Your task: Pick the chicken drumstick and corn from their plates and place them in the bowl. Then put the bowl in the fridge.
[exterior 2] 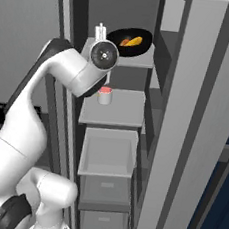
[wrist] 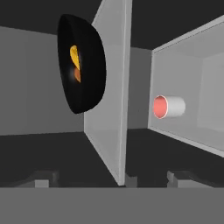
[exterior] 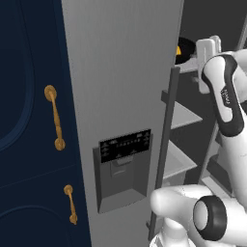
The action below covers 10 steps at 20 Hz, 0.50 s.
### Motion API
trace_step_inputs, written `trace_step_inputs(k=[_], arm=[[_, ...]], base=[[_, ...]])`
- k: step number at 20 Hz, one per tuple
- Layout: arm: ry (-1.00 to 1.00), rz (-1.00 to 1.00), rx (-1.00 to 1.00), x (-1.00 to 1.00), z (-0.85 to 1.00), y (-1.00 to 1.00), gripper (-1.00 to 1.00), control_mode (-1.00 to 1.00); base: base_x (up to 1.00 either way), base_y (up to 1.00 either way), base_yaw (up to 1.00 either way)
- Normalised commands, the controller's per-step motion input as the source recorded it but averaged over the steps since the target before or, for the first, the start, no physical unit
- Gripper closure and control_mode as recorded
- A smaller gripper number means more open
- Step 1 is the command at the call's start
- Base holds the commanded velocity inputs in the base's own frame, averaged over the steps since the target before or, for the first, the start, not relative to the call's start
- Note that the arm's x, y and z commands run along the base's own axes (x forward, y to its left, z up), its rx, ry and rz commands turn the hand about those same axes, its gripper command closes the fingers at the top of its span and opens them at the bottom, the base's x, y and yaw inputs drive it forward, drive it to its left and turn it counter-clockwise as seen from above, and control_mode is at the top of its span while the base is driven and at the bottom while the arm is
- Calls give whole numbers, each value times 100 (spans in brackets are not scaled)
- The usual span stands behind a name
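Note:
The black bowl [exterior 2: 142, 45] stands on the top white shelf [exterior 2: 138, 60] inside the open fridge [exterior: 120, 72]. In the bowl lie the yellow corn [exterior 2: 134, 40] and the orange-brown chicken drumstick [exterior 2: 124, 42]. In the hand view the bowl [wrist: 87, 83] appears rolled on its side, with the corn [wrist: 74, 54] and drumstick [wrist: 77, 74] inside. My gripper [wrist: 109, 179] is open and empty, drawn back from the bowl in front of the shelf edge; its white hand [exterior 2: 101, 33] hangs just left of the bowl. The plates are out of view.
A small grey cup with a red top [exterior 2: 104, 95] stands on the second shelf [exterior 2: 122, 112]. White drawers [exterior 2: 106, 156] sit below. The fridge door [exterior 2: 196, 121] stands open at the right, and navy cabinets with gold handles [exterior: 55, 118] are left of the fridge.

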Motion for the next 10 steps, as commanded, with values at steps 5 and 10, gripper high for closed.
trace_step_inputs(k=[5, 10], arm=[[14, 0, -4, -100, -12, 0, -100, -100], [5, 0, -13, -100, -68, 14, -100, -100]], base=[[0, 0, 0], [0, 0, 0]])
